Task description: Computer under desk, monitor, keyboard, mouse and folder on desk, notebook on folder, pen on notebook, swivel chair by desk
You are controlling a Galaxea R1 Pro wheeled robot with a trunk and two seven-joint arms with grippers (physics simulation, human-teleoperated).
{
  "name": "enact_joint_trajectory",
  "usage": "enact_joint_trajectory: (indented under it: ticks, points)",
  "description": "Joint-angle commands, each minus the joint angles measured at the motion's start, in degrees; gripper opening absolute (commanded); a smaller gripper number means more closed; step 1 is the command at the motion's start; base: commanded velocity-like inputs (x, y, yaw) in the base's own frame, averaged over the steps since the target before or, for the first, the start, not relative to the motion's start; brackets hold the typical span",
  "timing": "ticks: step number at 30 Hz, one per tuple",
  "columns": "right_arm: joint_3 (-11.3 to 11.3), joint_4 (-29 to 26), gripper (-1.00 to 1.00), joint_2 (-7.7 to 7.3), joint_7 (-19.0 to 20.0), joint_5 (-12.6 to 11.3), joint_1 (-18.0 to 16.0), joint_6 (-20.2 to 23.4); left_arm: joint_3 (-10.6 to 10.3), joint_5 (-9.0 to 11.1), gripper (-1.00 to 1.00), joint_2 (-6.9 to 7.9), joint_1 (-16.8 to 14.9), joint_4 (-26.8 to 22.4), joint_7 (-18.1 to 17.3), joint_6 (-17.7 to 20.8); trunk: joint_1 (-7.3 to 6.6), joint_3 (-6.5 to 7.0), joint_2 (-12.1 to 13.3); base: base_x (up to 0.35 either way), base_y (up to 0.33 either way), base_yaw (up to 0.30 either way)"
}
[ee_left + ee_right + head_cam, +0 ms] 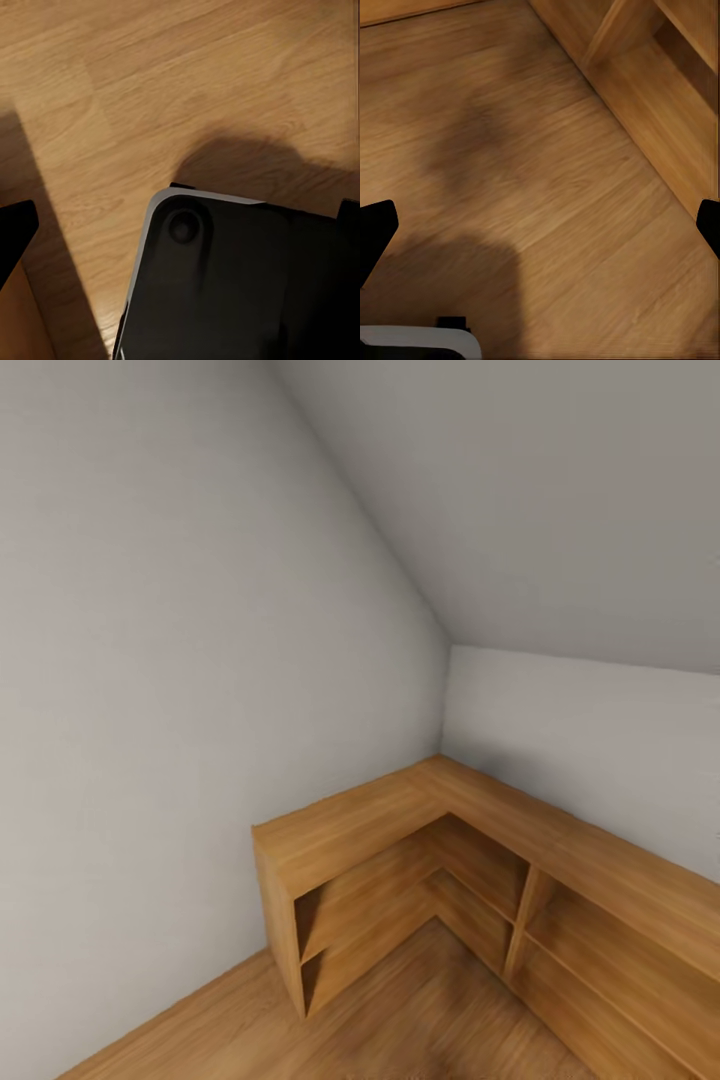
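The head view is showing a room corner with plain pale walls [200, 660] and a sloping ceiling [560, 490]. A low wooden shelf unit [400, 810] is running in an L shape along both walls, its short arm reaching toward the near left and its long arm stretching off to the near right; its open compartments are looking bare, and it is standing on a wooden floor [420, 1010]. In the left wrist view the left gripper [184, 225] is hanging over that floor [150, 90], its two dark fingers [15, 232] showing at opposite edges of the picture and standing well apart with nothing between them; a dark, rounded, pale-edged part of the robot's base [225, 285] is lying below it, casting a shadow on the boards. In the right wrist view the right gripper [544, 229] is likewise hanging over the floor [525, 187], its fingers [375, 232] spread wide and holding nothing, with the lower edge of the shelf unit [652, 97] running just beside it and a pale corner of the base [420, 341] peeking in. As for where the task's things are, the frames cannot tell.
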Motion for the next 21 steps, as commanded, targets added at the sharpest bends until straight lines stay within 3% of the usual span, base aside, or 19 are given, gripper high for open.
enact_joint_trajectory:
  ticks: [1, 21]
  points:
    - [0.5, 0.1, 1.0, 0.03, -0.2, -0.4, 0.0, -0.2, -0.2, 0.2, 1.0, -0.02, 0.1, -0.1, 0.2, 0.0, 0.02, -0.08, 0.0, 0.002, 0.0, -0.193]
    - [0.1, 0.1, 1.0, -0.11, -0.2, -0.4, 0.0, -0.1, -0.3, 0.2, 1.0, -0.42, 0.1, 1.0, 0.2, 0.2, 0.02, -1.61, 0.0, 0.0, 0.0, -0.195]
